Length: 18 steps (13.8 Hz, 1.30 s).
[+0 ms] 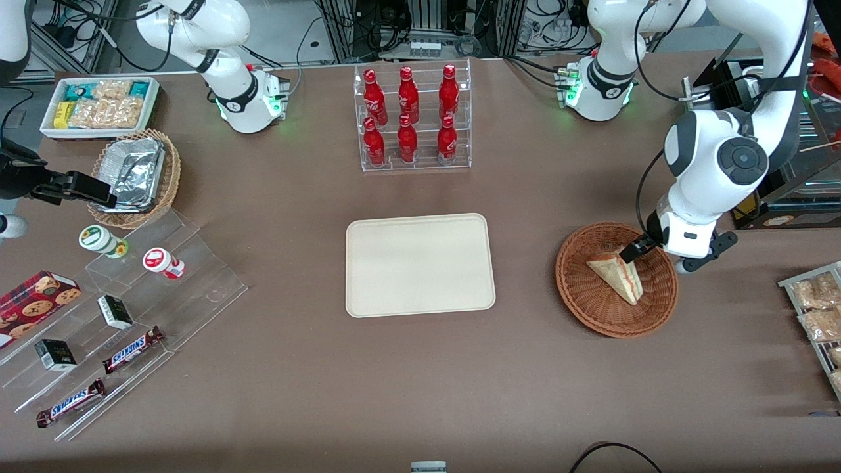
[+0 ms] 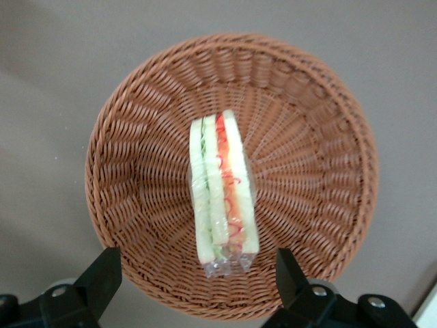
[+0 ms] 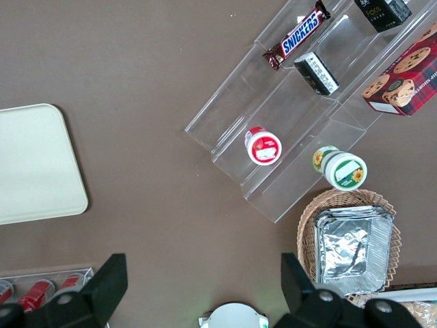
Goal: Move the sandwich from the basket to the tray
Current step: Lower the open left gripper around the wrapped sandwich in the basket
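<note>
The sandwich lies in the wicker basket, wrapped in clear film. The tool hovers above the basket, fingers spread wide, gripping nothing. The cream tray beside the basket sits bare.

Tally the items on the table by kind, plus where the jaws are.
Red cola bottles in the clear acrylic rack: 6
Snickers bars: 2
Small black boxes: 2
Round lidded cups: 2
Wicker baskets: 2
Triangular white-bread sandwich: 1
Cream rectangular tray: 1
Total: 16
The left gripper hovers above the sandwich in the reddish-brown basket, jaws open.
</note>
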Tool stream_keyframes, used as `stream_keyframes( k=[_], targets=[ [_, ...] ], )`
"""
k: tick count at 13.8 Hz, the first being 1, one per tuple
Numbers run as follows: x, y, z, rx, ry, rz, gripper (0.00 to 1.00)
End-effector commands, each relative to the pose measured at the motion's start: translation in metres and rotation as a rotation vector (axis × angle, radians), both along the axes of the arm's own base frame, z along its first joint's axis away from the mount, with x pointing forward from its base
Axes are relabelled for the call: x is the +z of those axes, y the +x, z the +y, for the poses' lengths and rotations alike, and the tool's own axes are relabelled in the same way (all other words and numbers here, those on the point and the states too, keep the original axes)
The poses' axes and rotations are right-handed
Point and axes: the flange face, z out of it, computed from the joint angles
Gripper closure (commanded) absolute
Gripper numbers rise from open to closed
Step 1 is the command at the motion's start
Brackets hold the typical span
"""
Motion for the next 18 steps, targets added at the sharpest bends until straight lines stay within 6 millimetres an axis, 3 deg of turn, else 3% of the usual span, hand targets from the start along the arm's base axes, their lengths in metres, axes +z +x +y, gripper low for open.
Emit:
stream_keyframes(
  k=[1,9,18],
  targets=[
    [-0.021,-0.002,-0.001,0.025,-0.005,-0.01,0.0],
    [-0.05,0.006,-0.005,0.083,-0.022,-0.041,0.0],
    [-0.079,0.001,-0.009,0.075,-0.02,0.011,0.01]
  ],
)
